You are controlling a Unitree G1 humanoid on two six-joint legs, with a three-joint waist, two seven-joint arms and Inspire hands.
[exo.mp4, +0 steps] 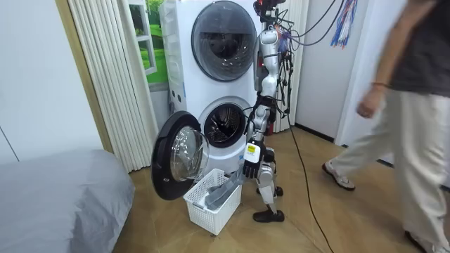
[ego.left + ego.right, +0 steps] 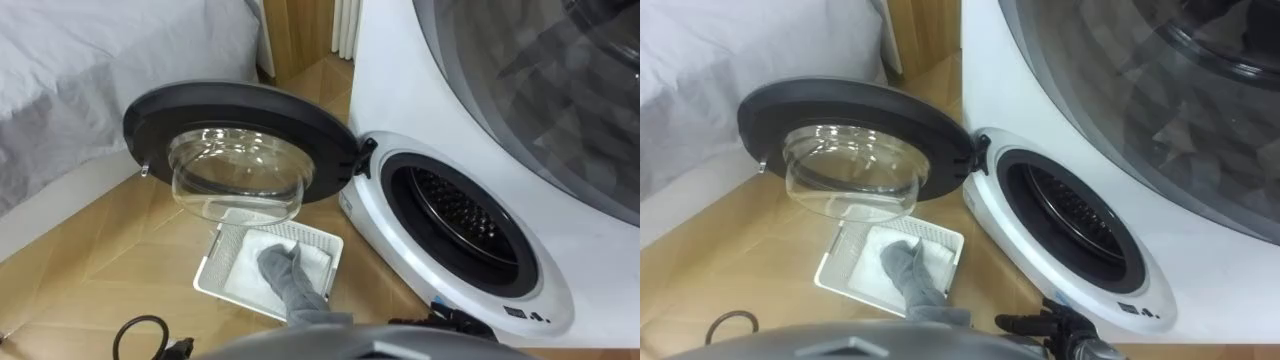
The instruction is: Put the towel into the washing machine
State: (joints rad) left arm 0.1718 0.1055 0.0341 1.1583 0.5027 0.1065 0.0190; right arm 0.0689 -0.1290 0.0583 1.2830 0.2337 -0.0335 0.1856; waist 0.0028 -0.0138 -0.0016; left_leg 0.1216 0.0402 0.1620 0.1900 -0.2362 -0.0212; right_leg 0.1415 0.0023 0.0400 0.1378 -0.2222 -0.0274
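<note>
A grey towel (image 2: 290, 280) rises out of a white slatted basket (image 2: 213, 268) on the wood floor, its lower part still lying inside. The towel's upper end runs under my chest. In the room view that end of the towel (image 1: 225, 192) is beside my hand (image 1: 251, 167), which is open. The right hand's dark fingers (image 2: 432, 320) show low at the right. The washing machine's round opening (image 2: 455, 215) gapes to the right of the basket. Its door (image 2: 240, 110) is swung wide, with the glass bowl hanging over the basket's far edge.
I stand at the basket (image 1: 204, 211), facing it, with the machine on my right. A second machine (image 1: 223, 35) is stacked on top. A grey bed (image 2: 70, 80) lies beyond the door. A person (image 1: 415, 105) walks by at the room view's right.
</note>
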